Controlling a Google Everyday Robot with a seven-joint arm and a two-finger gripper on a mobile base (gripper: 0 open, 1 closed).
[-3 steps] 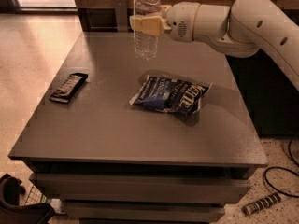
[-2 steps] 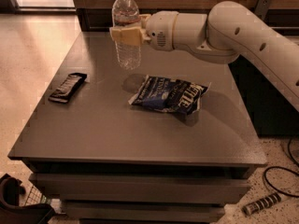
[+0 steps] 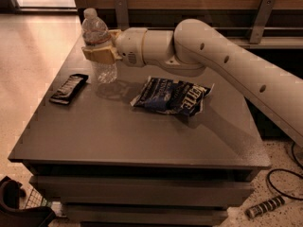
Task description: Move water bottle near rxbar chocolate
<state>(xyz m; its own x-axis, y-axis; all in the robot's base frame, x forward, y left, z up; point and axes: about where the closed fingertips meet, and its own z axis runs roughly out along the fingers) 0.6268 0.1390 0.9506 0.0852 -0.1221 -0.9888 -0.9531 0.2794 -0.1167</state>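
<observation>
The water bottle [image 3: 97, 39] is clear and ribbed with a white cap. It stands upright, held just above the grey table [image 3: 118, 136] at the back left. My gripper [image 3: 100, 54] is shut on the bottle's middle, reaching in from the right on the white arm [image 3: 213, 56]. The rxbar chocolate [image 3: 69, 89] is a flat black bar lying near the table's left edge, a short way down and left of the bottle.
A crinkled blue-and-white snack bag [image 3: 173, 96] lies at the table's middle, right of the bottle. A wooden wall with metal brackets runs behind. A cable and a ribbed grey object [image 3: 265, 206] lie on the floor at the right.
My gripper has carried the bottle leftward across the back of the table and lowered it, from above the snack bag toward the black bar.
</observation>
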